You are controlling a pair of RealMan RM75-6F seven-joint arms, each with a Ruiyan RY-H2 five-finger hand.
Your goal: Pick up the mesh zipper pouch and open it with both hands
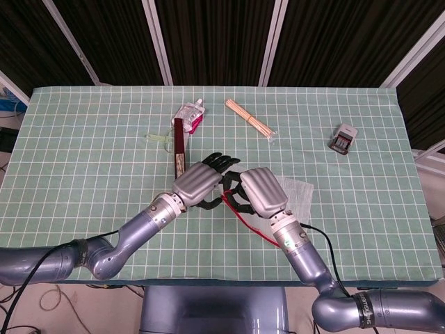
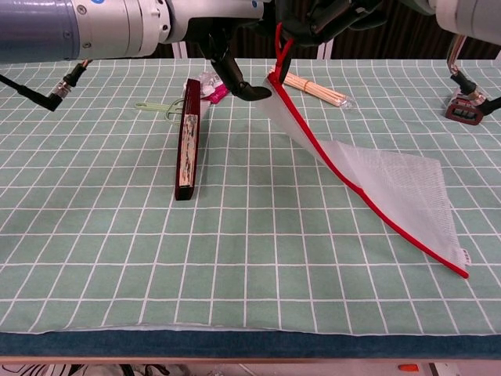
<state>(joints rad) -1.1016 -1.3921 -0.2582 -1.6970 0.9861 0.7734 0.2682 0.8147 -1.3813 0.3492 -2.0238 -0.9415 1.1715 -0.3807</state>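
Two hands: I have both raised over the middle of the table (image 1: 83, 125), close together above the pouch.
Right hand (image 1: 259, 195): it pinches the red zipper edge at one corner of the pouch and holds that corner up off the cloth; from the chest view I see the dark fingers (image 2: 329, 17) bunched around the red strip at the top of the frame.
Left hand (image 1: 201, 184): it sits just left of the right hand, fingers apart and reaching toward the lifted corner. In the chest view one dark fingertip (image 2: 252, 91) points at the red edge and stands just beside it; I cannot tell whether it touches. It holds nothing that I can see.
Pouch (image 2: 391, 184): white mesh with red trim, hanging slanted from the right hand, its far lower corner resting on the cloth to the right of the hands.
Dark bar (image 2: 188, 139): a long maroon stick lies flat on the table, left of the pouch and apart from it.
Sachet (image 1: 190, 113): a small white and pink packet lies just beyond the far end of the bar.
Green clip (image 2: 156, 108): a pale green plastic piece lies left of the bar's far end.
Sticks (image 1: 249, 120): a wrapped bundle of wooden sticks lies behind the pouch.
Battery charger: a small grey thing, well right of the pouch, near the table's right side.
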